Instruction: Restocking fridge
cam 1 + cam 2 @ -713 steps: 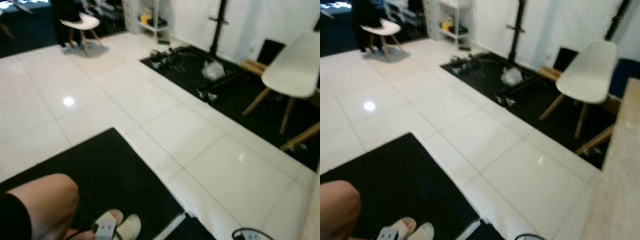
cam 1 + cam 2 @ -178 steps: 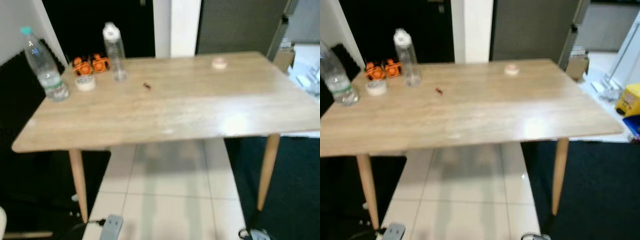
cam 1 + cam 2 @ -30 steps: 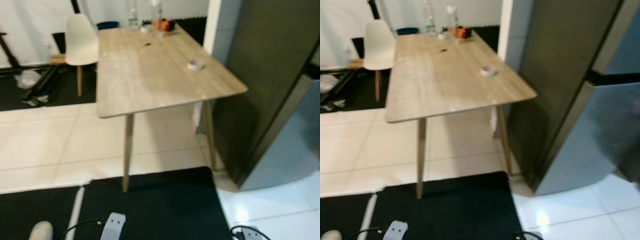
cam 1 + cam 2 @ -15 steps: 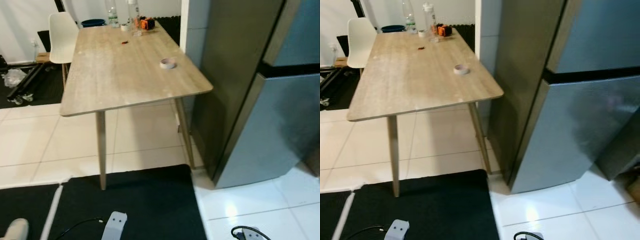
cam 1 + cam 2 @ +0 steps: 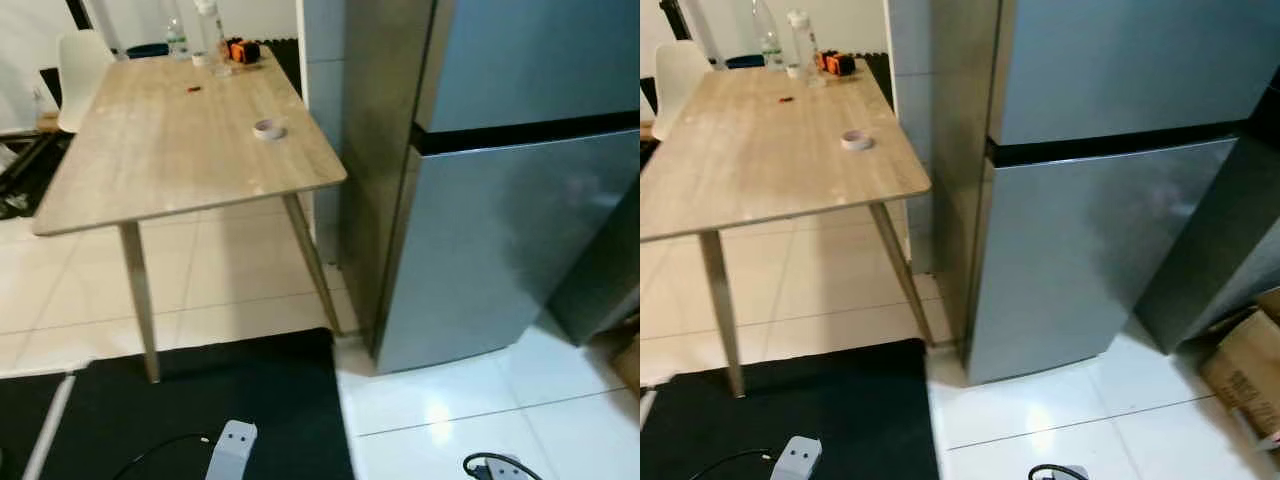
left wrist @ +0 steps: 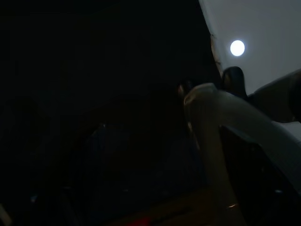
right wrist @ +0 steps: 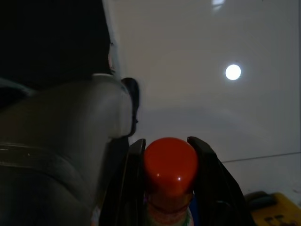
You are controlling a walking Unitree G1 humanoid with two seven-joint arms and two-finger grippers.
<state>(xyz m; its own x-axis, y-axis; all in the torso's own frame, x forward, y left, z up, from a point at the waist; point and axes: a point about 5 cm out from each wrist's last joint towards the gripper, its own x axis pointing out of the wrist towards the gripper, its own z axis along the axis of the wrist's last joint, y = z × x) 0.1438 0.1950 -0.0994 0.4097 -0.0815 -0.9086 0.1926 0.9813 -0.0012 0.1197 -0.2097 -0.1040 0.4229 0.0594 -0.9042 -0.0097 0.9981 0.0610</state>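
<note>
A tall grey two-door fridge [image 5: 500,230] stands ahead on the right with both doors closed, and a black band separates the upper door from the lower one. In the right wrist view my right gripper [image 7: 168,149] is shut on a bottle with a red cap [image 7: 170,165], one black finger [image 7: 207,165] on each side of its neck, hanging over the white floor. The left wrist view is very dark, with a pale curved part [image 6: 211,117] of my own body barely visible. My left arm hangs idle.
A wooden table [image 5: 150,150] stands left of the fridge with its corner close to the fridge side. On it are two clear bottles [image 5: 210,40], a tape roll [image 5: 266,128] and an orange item [image 5: 240,50]. Black mat [image 5: 180,410], white plug [image 5: 230,450], cardboard box [image 5: 1250,370].
The camera has turned right. The fridge has come further into the picture and the table has slid to the left.
</note>
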